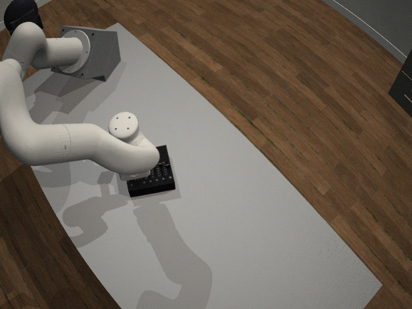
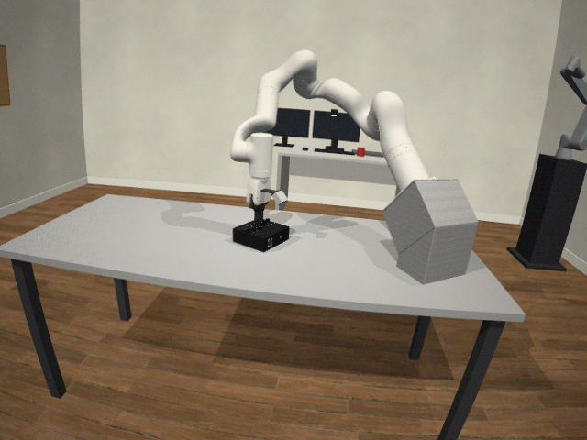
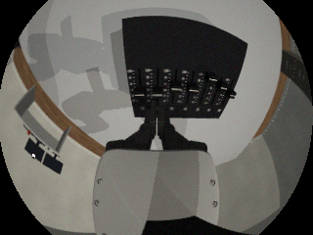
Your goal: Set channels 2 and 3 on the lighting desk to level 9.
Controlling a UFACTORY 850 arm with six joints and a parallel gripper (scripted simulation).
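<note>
One pair of dark fingers, pressed together and holding nothing, pokes at the black boxy lighting desk (image 2: 260,233) mid-table (image 2: 142,246), seemingly nudging the second fader (image 3: 156,94); next, push it upscale gently.

place: lab/office | cues: monitors (image 2: 315,125) on back desk (image 2: 331,160), second arm on pedestal (image 2: 545,213)

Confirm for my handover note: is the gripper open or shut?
Shut and empty: in the wrist view the gripper has its fingers pressed together at the desk's faders.
</note>
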